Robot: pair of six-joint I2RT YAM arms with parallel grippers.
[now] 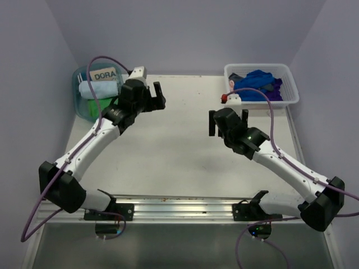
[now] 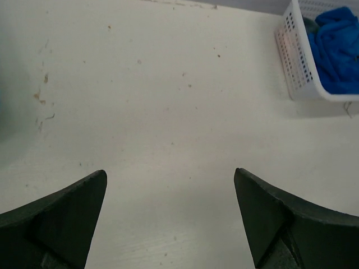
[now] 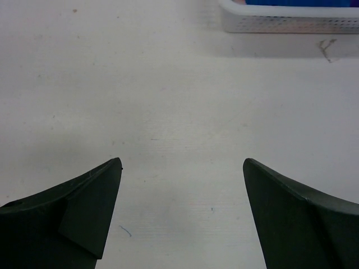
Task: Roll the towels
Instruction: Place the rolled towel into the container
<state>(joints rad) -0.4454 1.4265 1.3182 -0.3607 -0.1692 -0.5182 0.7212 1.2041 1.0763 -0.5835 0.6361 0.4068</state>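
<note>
Crumpled towels lie in a white basket [image 1: 289, 84] at the back right: a dark blue towel [image 1: 255, 80] on top and a purple towel [image 1: 274, 93] beside it. At the back left, a teal bin [image 1: 78, 103] holds a rolled light blue towel [image 1: 100, 89] and a green towel [image 1: 94, 105]. My left gripper [image 1: 154, 94] hovers open just right of the bin, nothing between its fingers. My right gripper [image 1: 228, 113] is open and empty in front of the basket. In the left wrist view, the left gripper [image 2: 170, 175] faces bare table, with the dark blue towel [image 2: 336, 47] far right.
A beige item printed "DORA" [image 1: 105, 74] stands in the teal bin. The white basket [image 3: 280, 22] edges the top of the right wrist view, where the right gripper [image 3: 182, 162] sits over bare table. A metal rail [image 1: 179, 204] runs along the near edge.
</note>
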